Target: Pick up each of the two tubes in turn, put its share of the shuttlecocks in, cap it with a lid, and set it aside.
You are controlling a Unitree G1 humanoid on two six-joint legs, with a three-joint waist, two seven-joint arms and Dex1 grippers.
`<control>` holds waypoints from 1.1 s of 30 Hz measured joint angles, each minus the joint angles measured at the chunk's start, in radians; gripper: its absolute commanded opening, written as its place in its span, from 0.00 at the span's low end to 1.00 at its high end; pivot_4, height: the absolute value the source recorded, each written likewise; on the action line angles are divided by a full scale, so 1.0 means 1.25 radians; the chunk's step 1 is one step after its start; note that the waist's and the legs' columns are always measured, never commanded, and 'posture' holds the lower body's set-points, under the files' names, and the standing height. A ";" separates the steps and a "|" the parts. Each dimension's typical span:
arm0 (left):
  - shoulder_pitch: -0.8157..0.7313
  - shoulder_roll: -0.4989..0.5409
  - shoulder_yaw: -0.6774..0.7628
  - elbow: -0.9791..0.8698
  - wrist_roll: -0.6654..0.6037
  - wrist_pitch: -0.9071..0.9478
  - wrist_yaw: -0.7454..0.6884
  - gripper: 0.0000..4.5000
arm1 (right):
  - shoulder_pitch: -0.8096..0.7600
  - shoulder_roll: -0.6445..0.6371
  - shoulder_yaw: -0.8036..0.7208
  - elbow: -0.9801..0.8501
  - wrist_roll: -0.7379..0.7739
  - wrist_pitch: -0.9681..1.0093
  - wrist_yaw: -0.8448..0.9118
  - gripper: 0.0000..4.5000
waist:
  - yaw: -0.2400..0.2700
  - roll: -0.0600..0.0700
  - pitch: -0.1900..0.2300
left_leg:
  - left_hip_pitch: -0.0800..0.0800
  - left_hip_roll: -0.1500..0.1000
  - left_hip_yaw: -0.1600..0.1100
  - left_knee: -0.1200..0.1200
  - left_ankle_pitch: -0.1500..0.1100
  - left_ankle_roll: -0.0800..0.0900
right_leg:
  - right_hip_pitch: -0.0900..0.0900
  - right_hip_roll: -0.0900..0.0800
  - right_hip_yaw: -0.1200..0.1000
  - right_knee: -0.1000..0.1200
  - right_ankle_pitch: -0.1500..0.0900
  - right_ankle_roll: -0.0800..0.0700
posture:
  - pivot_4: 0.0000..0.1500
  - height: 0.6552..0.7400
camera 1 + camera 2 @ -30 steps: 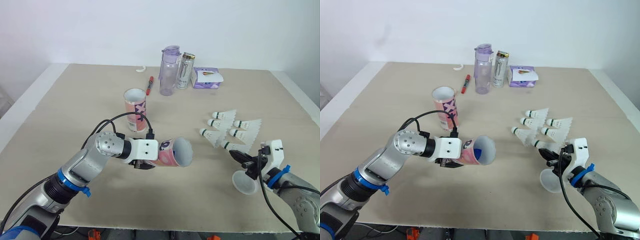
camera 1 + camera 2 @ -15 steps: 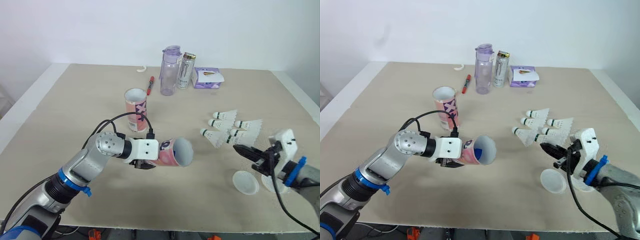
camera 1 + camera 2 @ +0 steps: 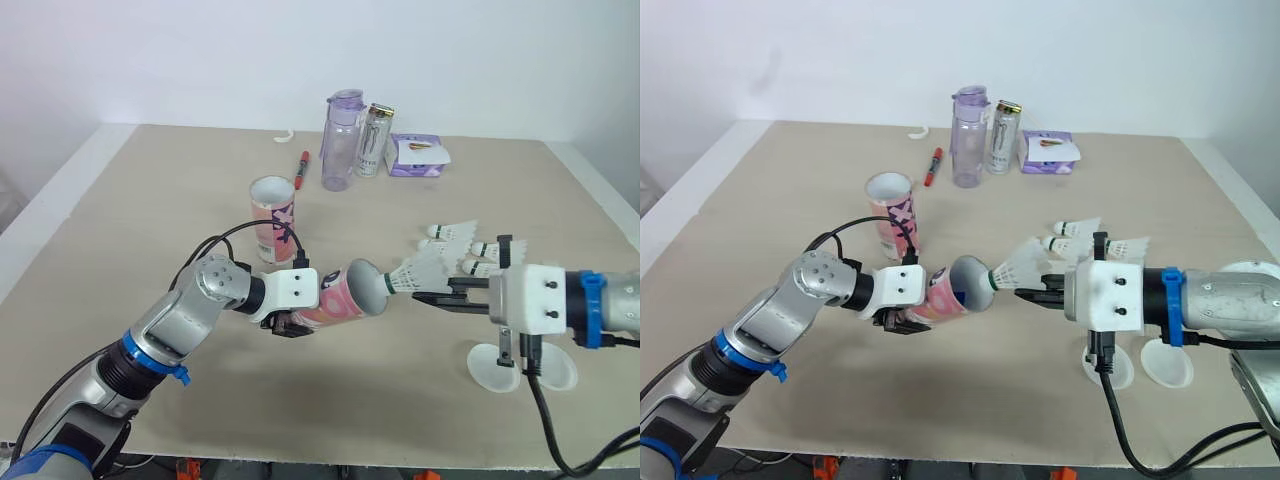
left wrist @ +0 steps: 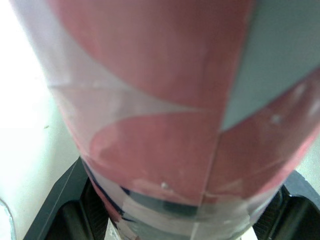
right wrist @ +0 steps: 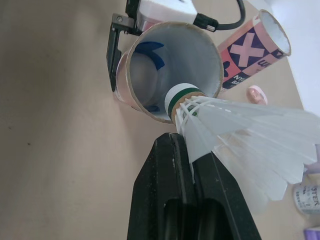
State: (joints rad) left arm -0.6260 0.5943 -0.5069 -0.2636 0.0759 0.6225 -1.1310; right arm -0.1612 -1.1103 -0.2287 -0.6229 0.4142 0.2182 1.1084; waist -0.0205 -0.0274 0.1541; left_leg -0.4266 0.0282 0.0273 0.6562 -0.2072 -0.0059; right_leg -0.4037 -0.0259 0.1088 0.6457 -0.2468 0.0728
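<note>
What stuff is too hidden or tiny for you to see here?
Loose shuttlecocks, head views: the right gripper and its held shuttlecock cover some, so no count.
Standing tube, head views: its own wall hides the bottom.
Lids, head views: the right gripper overlaps them.
Can, head views: writing too small to read.
Left gripper, left wrist view: the held tube covers the fingertips.

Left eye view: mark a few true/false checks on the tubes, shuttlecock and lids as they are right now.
1. The left fingers hold a tube tipped sideways, mouth toward the right fingers. True.
2. The shuttlecock is fully inside that tube. False: its cork tip is just at the mouth, feathers outside.
3. The other tube lies on its side. False: it stands upright, uncapped.
4. Two lids lie on the table. True.
</note>
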 measured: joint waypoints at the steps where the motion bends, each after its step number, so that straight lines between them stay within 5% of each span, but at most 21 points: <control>1: -0.008 0.003 -0.005 -0.004 0.001 0.017 -0.002 0.67 | -0.093 0.002 0.072 0.023 -0.042 -0.026 0.001 0.01 | -0.001 0.001 0.000 | 0.000 0.000 0.000 0.000 0.000 0.000 | -0.001 0.000 0.000 0.000 0.001 0.000 | 1.00 1.00; 7: -0.007 0.006 -0.012 -0.020 0.002 0.039 0.008 0.67 | -0.194 0.022 0.174 0.041 -0.089 -0.053 0.014 0.01 | 0.000 0.000 0.000 | 0.000 0.001 0.000 0.000 0.000 0.000 | -0.001 0.001 -0.001 0.001 0.001 -0.001 | 1.00 1.00; 15: -0.005 0.006 -0.013 -0.033 0.001 0.062 0.015 0.67 | -0.227 0.030 0.214 0.040 -0.076 -0.036 0.055 0.64 | 0.000 0.000 0.000 | 0.000 0.001 0.000 0.000 0.000 0.000 | -0.001 0.001 -0.001 0.001 0.001 -0.001 | 1.00 1.00; 16: -0.005 0.006 -0.013 -0.033 0.001 0.062 0.015 0.67 | -0.226 0.030 0.213 0.040 -0.070 -0.033 0.056 0.64 | 0.000 0.000 0.000 | 0.000 0.001 0.000 0.000 0.000 0.000 | -0.001 0.001 -0.001 0.001 0.001 -0.001 | 1.00 1.00; 20: -0.002 0.009 -0.012 -0.033 0.000 0.063 0.021 0.67 | -0.161 0.091 0.084 0.038 0.123 0.120 -0.013 0.97 | 0.000 -0.001 0.000 | 0.001 0.001 -0.001 0.000 0.000 0.000 | 0.000 0.001 -0.001 0.001 0.001 -0.002 | 1.00 1.00; 23: -0.002 0.010 -0.013 -0.033 0.000 0.063 0.024 0.67 | -0.079 0.154 -0.022 0.096 0.213 0.248 -0.133 0.99 | -0.001 -0.004 -0.001 | 0.002 0.002 -0.001 0.000 0.000 0.000 | 0.001 0.001 -0.001 0.001 0.001 -0.002 | 1.00 1.00; 33: 0.000 0.020 -0.014 -0.037 -0.003 0.063 0.024 0.67 | 0.067 0.361 -0.051 0.220 0.173 0.351 -0.403 0.99 | -0.002 0.002 -0.002 | 0.002 0.001 0.000 -0.002 0.000 0.001 | 0.000 0.002 0.001 0.002 0.002 -0.001 | 1.00 1.00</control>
State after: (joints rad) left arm -0.6259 0.6198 -0.5242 -0.3093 0.0720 0.7008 -1.1010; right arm -0.0778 -0.6588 -0.2929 -0.3483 0.6304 0.6571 0.6047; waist -0.0227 -0.0248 0.1514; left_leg -0.4240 0.0298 0.0275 0.6542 -0.2066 -0.0049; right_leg -0.4038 -0.0231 0.1100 0.6476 -0.2447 0.0710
